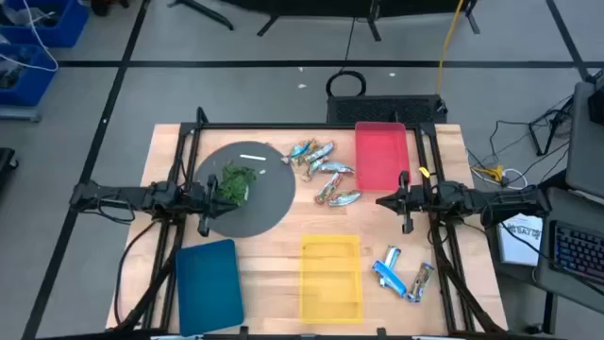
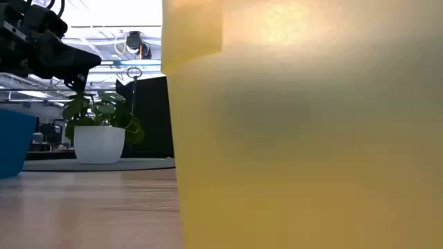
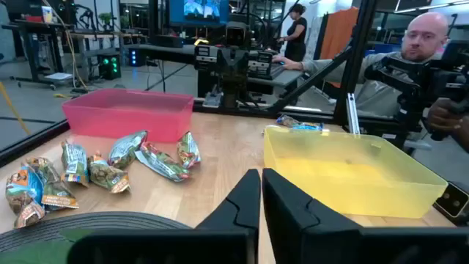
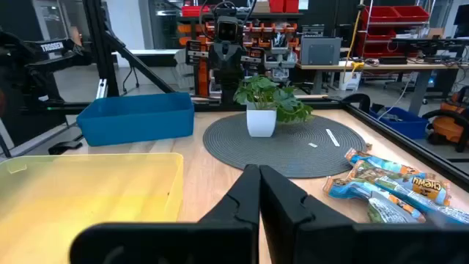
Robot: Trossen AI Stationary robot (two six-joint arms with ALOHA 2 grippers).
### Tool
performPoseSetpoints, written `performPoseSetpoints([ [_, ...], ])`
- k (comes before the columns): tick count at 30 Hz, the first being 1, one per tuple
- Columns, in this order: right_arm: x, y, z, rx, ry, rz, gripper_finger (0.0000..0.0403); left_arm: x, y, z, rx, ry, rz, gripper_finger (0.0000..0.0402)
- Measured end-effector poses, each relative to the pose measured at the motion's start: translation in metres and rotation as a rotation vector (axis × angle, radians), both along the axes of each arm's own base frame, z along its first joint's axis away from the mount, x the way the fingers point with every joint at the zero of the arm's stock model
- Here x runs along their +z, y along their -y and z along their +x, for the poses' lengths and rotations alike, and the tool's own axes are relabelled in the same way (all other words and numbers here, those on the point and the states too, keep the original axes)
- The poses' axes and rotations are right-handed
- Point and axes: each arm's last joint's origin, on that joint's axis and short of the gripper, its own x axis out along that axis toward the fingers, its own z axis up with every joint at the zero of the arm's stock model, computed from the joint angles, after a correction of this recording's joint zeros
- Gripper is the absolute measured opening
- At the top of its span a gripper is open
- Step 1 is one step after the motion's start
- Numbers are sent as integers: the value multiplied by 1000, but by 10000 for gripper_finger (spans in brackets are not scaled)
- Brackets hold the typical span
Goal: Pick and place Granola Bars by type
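Observation:
Several granola bars (image 1: 323,172) in teal, orange-brown and silvery wrappers lie in a loose pile on the wood, between the grey round mat (image 1: 269,203) and the red bin (image 1: 380,153). The same pile appears in the left wrist view (image 3: 110,165) and the right wrist view (image 4: 388,183). A few bright blue bars (image 1: 401,272) lie near the table's front right corner. My left gripper (image 1: 209,195) hovers shut over the mat's left part. My right gripper (image 1: 381,200) hovers shut just right of the pile. Neither holds anything.
A yellow bin (image 1: 330,277) stands at front centre and fills most of the low view. A blue bin (image 1: 208,283) stands at front left. A potted green plant (image 1: 236,181) and a small white stick (image 1: 253,157) sit on the mat. People work beyond the table.

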Motion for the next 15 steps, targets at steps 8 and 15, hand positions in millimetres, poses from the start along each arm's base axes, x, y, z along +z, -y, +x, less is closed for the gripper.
performPoseSetpoints([
  [8, 0, 0, 0, 0, 0, -2, 0, 0, 0, 0, 1, 0, 0, 14],
  [15, 0, 0, 0, 0, 0, 11, 0, 0, 0, 0, 1, 1, -1, 44],
])
